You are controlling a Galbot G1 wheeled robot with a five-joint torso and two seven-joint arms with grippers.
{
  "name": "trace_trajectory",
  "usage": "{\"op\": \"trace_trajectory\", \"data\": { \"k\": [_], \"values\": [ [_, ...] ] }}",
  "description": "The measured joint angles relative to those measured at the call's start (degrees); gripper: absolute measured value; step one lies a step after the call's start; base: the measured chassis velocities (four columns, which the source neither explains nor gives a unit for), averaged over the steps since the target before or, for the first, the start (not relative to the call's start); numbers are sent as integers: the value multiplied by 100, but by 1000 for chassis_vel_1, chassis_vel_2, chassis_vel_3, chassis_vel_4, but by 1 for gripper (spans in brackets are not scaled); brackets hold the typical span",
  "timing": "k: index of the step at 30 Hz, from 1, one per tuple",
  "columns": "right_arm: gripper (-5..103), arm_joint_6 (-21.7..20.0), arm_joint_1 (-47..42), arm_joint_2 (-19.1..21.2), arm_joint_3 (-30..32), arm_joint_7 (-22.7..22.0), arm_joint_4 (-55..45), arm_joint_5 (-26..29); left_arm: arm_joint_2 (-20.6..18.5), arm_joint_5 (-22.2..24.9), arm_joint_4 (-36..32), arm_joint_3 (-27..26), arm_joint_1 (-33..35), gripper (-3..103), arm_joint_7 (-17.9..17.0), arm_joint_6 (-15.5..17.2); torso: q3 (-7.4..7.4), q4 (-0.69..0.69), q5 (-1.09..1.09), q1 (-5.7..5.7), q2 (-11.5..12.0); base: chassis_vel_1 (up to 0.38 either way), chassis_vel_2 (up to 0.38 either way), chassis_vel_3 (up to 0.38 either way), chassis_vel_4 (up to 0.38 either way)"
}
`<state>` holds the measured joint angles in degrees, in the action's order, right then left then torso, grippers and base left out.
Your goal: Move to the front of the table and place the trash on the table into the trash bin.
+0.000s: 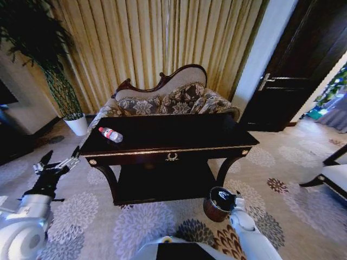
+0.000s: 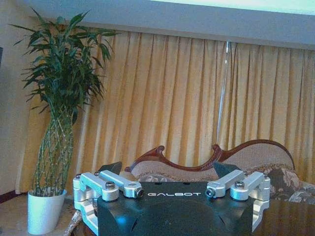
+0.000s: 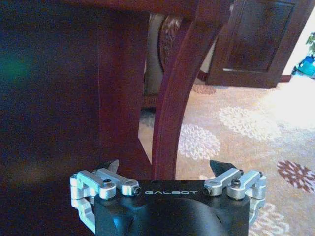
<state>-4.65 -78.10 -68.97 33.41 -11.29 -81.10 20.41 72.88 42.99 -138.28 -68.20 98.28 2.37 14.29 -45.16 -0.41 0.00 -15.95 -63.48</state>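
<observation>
Your right gripper (image 1: pixel 234 201) hangs low with spread fingers beside the trash bin (image 1: pixel 217 204), your left gripper (image 1: pixel 56 162) is spread too, and the bottle (image 1: pixel 111 134) lies at the surface's (image 1: pixel 179 132) left edge, so a careless reach could roll it off.

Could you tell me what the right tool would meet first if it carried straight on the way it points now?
Most likely the table's curved front leg: in the right wrist view it stands dead ahead of the open right tool, though how far off is unclear.
</observation>
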Motion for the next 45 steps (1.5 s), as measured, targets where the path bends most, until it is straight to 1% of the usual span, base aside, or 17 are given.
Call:
{"op": "trace_trajectory", "data": {
  "k": [1, 4, 5, 7, 10, 13, 14, 15, 16, 18, 19, 22, 25, 27, 28, 33, 45],
  "values": [
    [100, 0, 0, 0, 0, 0, 0, 0, 0, 0, 0, 0, 0, 100, 0, 0, 0, 0, 0, 0, 0, 0, 0, 0, 0],
    [100, -160, -208, 65, 180, 6, -723, 221, -4, 5, 17, 0, 1, 100, 0, -1, 0, 0, 0, 0, 0, 0, 0, 0, 0],
    [100, -160, -208, 65, 180, 6, -723, 221, -4, 5, 17, 0, 1, 100, 0, -1, 0, 0, 0, 0, 0, 0, 0, 0, 0],
    [100, -299, -419, 165, 329, 7, -1366, 442, -19, 8, 29, -1, -2, 100, 1, -5, 0, 0, 0, 0, 0, 0, 0, 0, 0],
    [100, -385, -528, 232, 402, 5, -1656, 574, -19, 8, 34, -1, -3, 100, 1, -6, 0, 0, 0, 0, 0, 0, 0, 0, 0],
    [100, -648, -871, 441, 617, -112, -2644, 978, -18, 8, 44, 2, -8, 100, 8, -9, 0, -1, 0, 0, 0, 0, 0, 0, 0],
    [100, -648, -871, 441, 617, -112, -2644, 978, -18, 8, 44, 2, -8, 100, 8, -9, 0, -1, 0, 0, 0, 0, 0, 0, 0],
    [100, -711, -959, 520, 678, -145, -2962, 1096, -13, 8, 45, 4, -9, 100, 9, -10, 0, -1, -1, 0, 0, 0, 0, 0, 0],
    [100, -711, -959, 520, 678, -145, -2962, 1096, -13, 8, 45, 4, -9, 100, 9, -10, 0, -1, -1, 0, 0, 0, 0, 0, 0],
    [100, -911, -1053, 681, 721, -397, -3678, 1414, 2, 8, 46, 5, -12, 100, 10, -13, 0, 0, -1, 0, 0, 0, 0, 0, 0],
    [100, -911, -1053, 681, 721, -397, -3678, 1414, 2, 8, 46, 5, -12, 100, 10, -13, 0, 0, -1, 0, 0, 0, 0, 0, 0],
    [100, -1123, -1037, 826, 707, -713, -4361, 1720, 24, 8, 32, -5, -7, 100, 10, -18, 0, 0, 0, 0, 0, 0, 0, 0, 0],
    [100, -1149, -1037, 879, 706, -777, -4585, 1776, 27, 8, 18, -14, 3, 100, 10, -21, 0, 1, -1, 0, 0, 0, 0, 0, 0],
    [100, -1167, -1100, 973, 747, -858, -5004, 1855, 32, 8, -2, -20, 8, 100, 10, -23, 0, 1, 0, 0, 0, 0, 0, 0, 0],
    [100, -1167, -1100, 973, 747, -858, -5004, 1855, 32, 8, -2, -20, 8, 100, 10, -23, 0, 1, 0, 0, 0, 0, 0, 0, 0],
    [100, -1167, -1294, 1101, 892, -867, -5639, 1964, 36, 7, -39, -3, -2, 100, 10, -24, 0, 0, -1, 0, 0, 0, 0, 0, 0],
    [100, -1162, -1533, 1228, 937, -837, -6179, 2007, 1, 30, -174, -21, -4, 100, -7, 13, 0, 0, 0, 0, 0, 0, 0, 0, 0]
  ]
}}
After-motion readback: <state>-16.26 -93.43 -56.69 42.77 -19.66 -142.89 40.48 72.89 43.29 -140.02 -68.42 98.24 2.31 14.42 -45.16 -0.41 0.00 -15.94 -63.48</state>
